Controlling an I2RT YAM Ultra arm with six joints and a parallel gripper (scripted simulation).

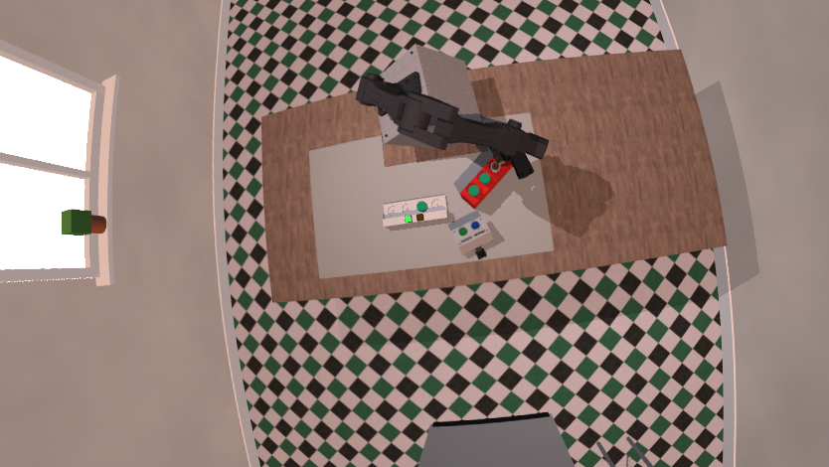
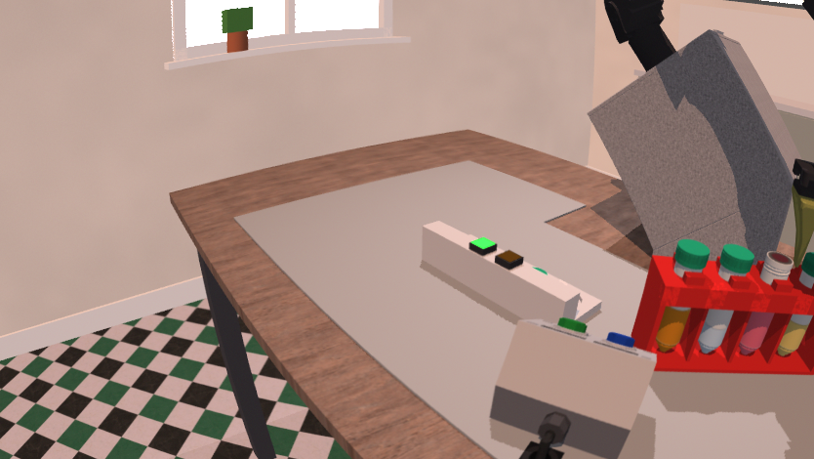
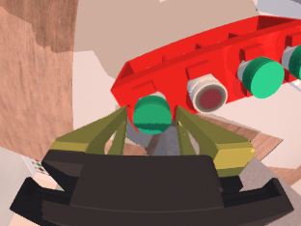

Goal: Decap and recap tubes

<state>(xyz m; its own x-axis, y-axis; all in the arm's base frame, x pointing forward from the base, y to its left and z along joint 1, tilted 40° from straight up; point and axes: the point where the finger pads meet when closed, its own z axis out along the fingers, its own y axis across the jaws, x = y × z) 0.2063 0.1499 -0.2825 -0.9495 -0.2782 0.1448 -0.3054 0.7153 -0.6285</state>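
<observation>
The red decapping station holds four tubes. In the wrist view my gripper is open, with its olive fingers on either side of the green cap of tube 1 and a small gap on each side. That cap sits on its tube. Tube 2 beside it is uncapped, showing pink liquid. Tubes 3 and 4 carry green caps. One green cap lies in cap nest 2 of the cap tray. The green lamp is lit and the amber lamp is dark.
The key box stands in front of the station with the green key READY and the blue key CYCLE. The arm's grey base block rises behind the station. The other cap nests look empty.
</observation>
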